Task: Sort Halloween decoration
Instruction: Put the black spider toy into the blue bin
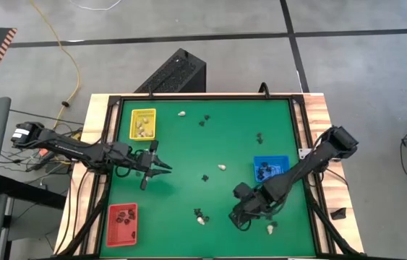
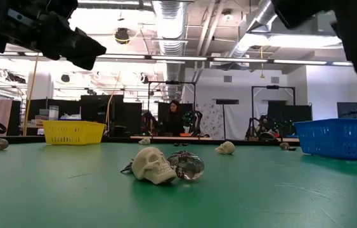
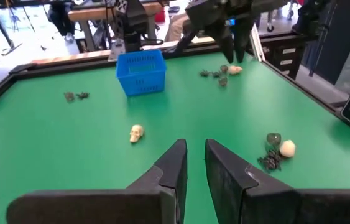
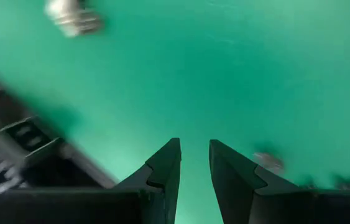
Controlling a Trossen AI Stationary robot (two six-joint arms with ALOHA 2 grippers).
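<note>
Halloween trinkets lie partly sorted: cream skulls in the yellow tray, dark pieces in the red tray and blue tray; about thirteen remain loose on the green mat; left gripper and right gripper hover slightly parted, empty.

Bright overhead ceiling light, soft shadows, right wrist view blurred (motion)

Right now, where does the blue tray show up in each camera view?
High view: blue tray right of centre, by the right arm.
Low view: at the right edge.
Left wrist view: upper middle, across the table.
Right wrist view: not in it.
Shared landmark: the green mat.
</note>
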